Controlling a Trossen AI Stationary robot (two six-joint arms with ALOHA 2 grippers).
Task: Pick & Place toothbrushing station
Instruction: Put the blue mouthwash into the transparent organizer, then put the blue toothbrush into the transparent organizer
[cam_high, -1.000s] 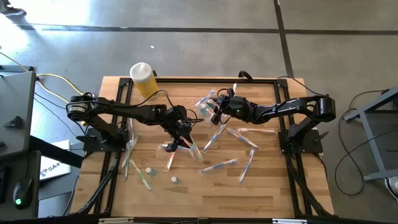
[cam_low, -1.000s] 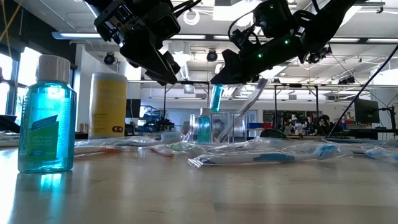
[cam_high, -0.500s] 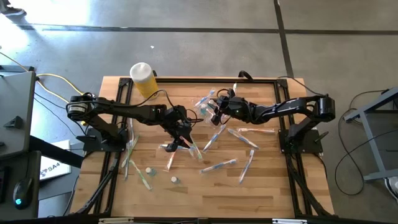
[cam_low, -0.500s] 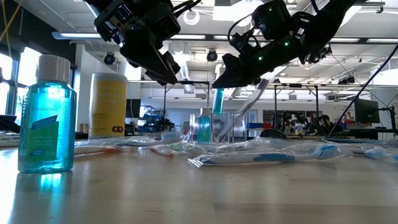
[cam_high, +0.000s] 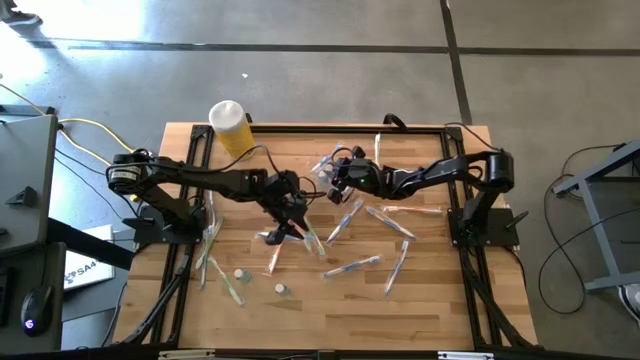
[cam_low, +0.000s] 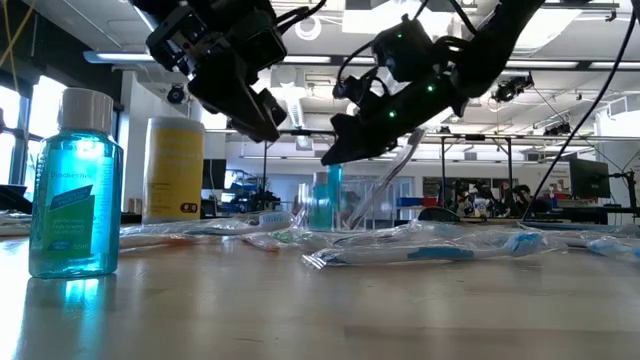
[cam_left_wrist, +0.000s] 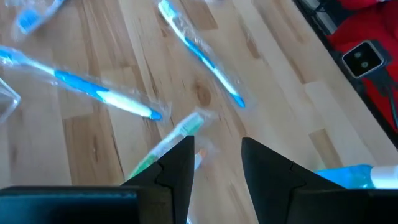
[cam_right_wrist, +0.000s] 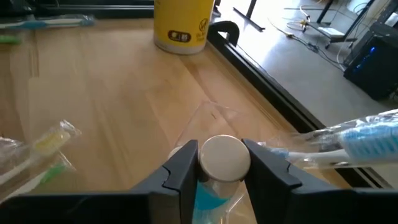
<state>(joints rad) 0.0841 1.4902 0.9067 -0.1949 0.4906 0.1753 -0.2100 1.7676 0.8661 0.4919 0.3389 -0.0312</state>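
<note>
Right gripper (cam_high: 334, 181): we recorded it over the rear middle of the table (cam_high: 440, 300), shifted toward the left arm's side compared with half a second earlier, when it sat farther toward its own base. Its fingers (cam_right_wrist: 184, 163) were closed on a small blue bottle (cam_low: 321, 190) with a white cap (cam_right_wrist: 224, 157). In the low view the bottle had sunk since the earlier frames and hung just above, or partly within, the clear holder cup (cam_low: 352, 205); we could not tell whether it touched the cup.

Clear holder cup: we noted it upright near the rear middle of the table, with one wrapped toothbrush (cam_low: 388, 180) leaning out of it.

Left gripper (cam_high: 293, 211): we found it where it was before, raised over the table's middle left. Its fingers (cam_left_wrist: 176, 167) stood a little apart with nothing between them, above a green wrapped toothbrush (cam_left_wrist: 166, 144).

Loose toothbrushes: we counted several blue ones, wrapped, scattered flat across the table, among them three in the left wrist view (cam_left_wrist: 99, 92) (cam_left_wrist: 199, 52).

Second blue bottle (cam_low: 74, 183): upright, closest to the low camera.

Yellow cylinder (cam_high: 230, 126): upright at the rear left corner, unchanged.
</note>
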